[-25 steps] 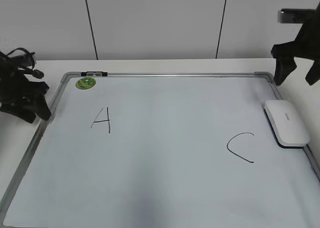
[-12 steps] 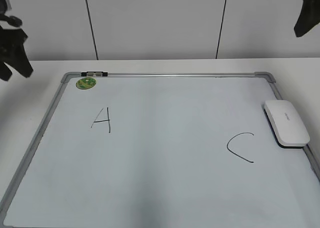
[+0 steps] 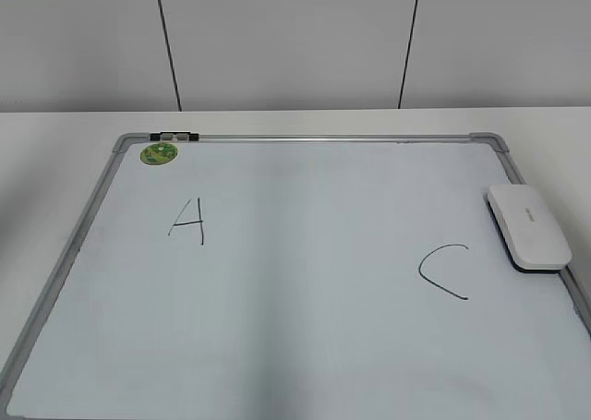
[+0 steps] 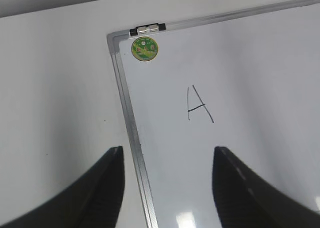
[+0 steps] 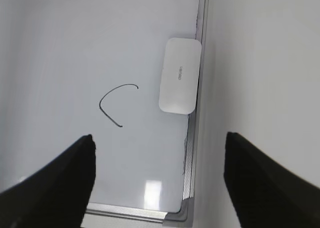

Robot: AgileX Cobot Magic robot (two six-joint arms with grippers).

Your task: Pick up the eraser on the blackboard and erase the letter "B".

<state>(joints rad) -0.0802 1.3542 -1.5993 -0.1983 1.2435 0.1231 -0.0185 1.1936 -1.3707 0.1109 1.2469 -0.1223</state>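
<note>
The blackboard (image 3: 305,282) is a white board with a grey frame, lying flat on the table. The white eraser (image 3: 528,225) lies on it by the right frame edge, next to a black "C" (image 3: 443,270); both show in the right wrist view, eraser (image 5: 180,82) and "C" (image 5: 116,103). A black "A" (image 3: 188,221) is at the left, also in the left wrist view (image 4: 199,103). No letter "B" shows on the board. My left gripper (image 4: 166,155) is open high over the board's left frame. My right gripper (image 5: 159,143) is open high above the board's corner. Neither gripper shows in the exterior view.
A round green magnet (image 3: 158,152) sits at the board's far left corner beside a small clip (image 3: 174,137), also in the left wrist view (image 4: 145,47). White table (image 3: 55,152) surrounds the board; a grey panelled wall stands behind.
Both arms have risen out of the exterior view, the left from beside the board's left edge, the right from above the eraser. The eraser and letters have not moved.
</note>
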